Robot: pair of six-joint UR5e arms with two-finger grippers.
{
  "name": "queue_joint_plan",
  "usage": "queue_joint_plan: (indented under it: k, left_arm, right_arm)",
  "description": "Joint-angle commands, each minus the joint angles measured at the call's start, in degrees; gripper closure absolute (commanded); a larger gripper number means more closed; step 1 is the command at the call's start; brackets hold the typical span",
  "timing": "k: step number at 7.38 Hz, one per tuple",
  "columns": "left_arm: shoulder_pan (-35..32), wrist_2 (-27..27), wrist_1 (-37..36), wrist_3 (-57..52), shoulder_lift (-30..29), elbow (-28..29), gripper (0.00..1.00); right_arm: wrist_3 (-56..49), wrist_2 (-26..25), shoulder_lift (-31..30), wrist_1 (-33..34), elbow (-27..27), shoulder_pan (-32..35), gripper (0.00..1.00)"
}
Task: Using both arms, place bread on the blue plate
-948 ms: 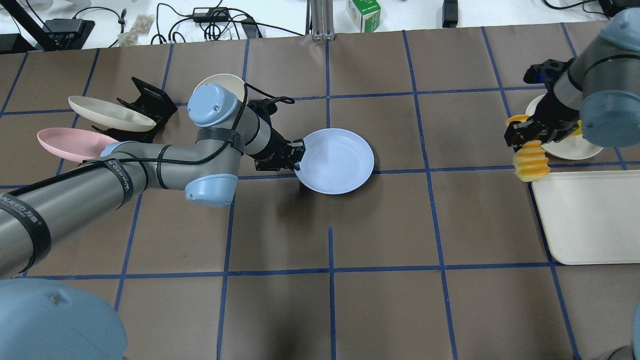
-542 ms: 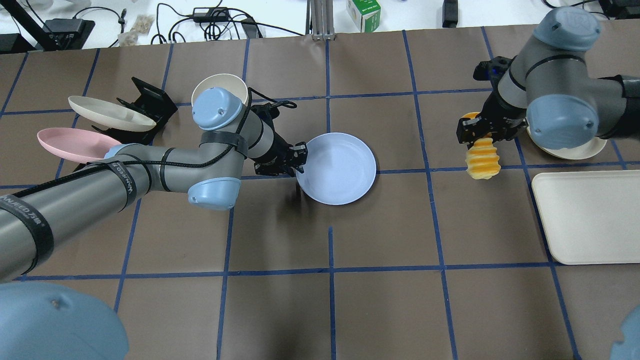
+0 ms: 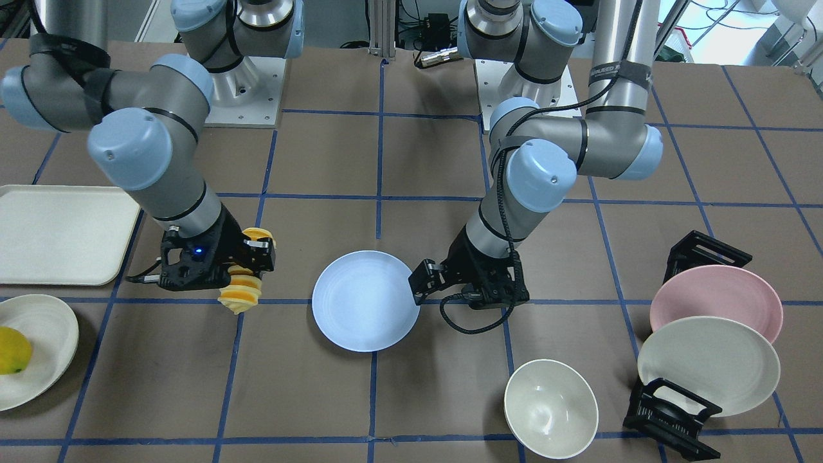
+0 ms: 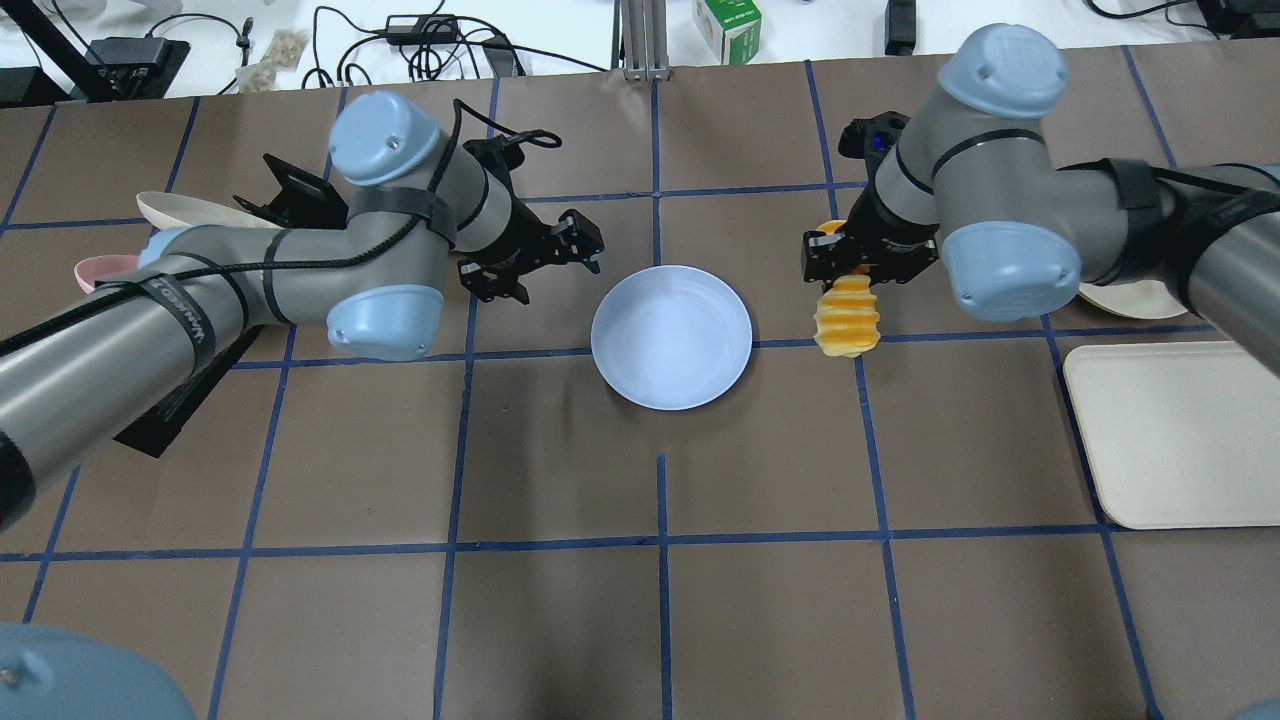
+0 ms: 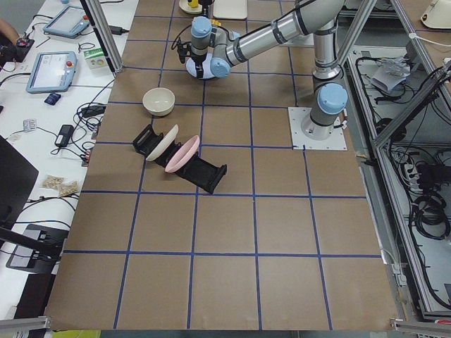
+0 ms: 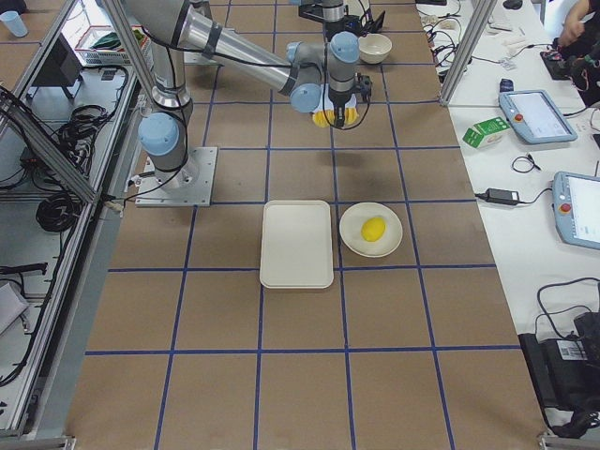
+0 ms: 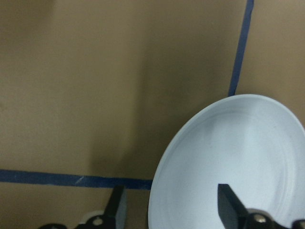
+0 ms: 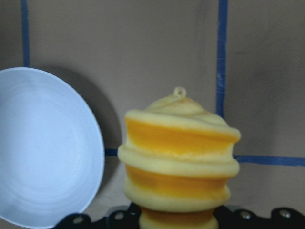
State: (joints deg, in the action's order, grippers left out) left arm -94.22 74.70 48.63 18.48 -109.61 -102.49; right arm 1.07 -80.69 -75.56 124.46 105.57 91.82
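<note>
Pink plate (image 4: 100, 272) and cream plate (image 4: 185, 208) stand in the rack at far left, mostly hidden by the left arm.

Left gripper (image 4: 585, 240): jaws apart, nothing between them. It sits off the left rim of the blue plate (image 4: 671, 335). The overhead view shows a gap, the front view puts it right by the rim, but it no longer touches the plate. In the left wrist view the fingers (image 7: 228, 205) are spread, with the plate beyond them.

Blue plate: flat on the table at centre, nothing on it.

Bread (image 4: 848, 318): just beside the plate's right rim, not over it, and it looks clear of the table. The right gripper (image 4: 848, 268) is clamped around the middle. The ends stick out on both sides of the jaws, so the long axis lies across the gripper's own line. In the right wrist view the plate lies left of the loaf with a narrow strip of table between them.

Tray (image 4: 1170, 440): far right, well apart from all this.

Judgement: carry step nearly done, placing not yet. The plate lies to the left of the held bread, and the left arm is the nearer one. A short move left should bring the loaf over the plate. It would land on its side and may roll toward the rim. The left gripper has let go of the plate and is moving up and away.
</note>
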Motion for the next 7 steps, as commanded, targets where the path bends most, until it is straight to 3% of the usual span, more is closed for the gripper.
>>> queue_joint_plan:
  k: [1,3,5,7]
  left_arm:
    - [6.39,8.72,15.99,-10.7,3.86,7.53,0.0]
    - [11.23,13.69,29.79,-16.25,7.55,13.26,0.0]
    - [11.96,19.15,39.65,-19.36,13.86,15.47,0.0]
    - [11.26,18.21,42.32,-18.31,19.59,14.17,0.0]
  right_arm:
    - [9.26,0.18,2.24,3.95,-0.1,7.29,0.59]
    - [15.78,0.18,5.49,5.8,-2.9,11.95,0.59]
    - [14.59,-0.26,10.06,8.33,-5.8,14.26,0.56]
    - [14.4,0.0,10.87,8.0,-5.46,14.26,0.4]
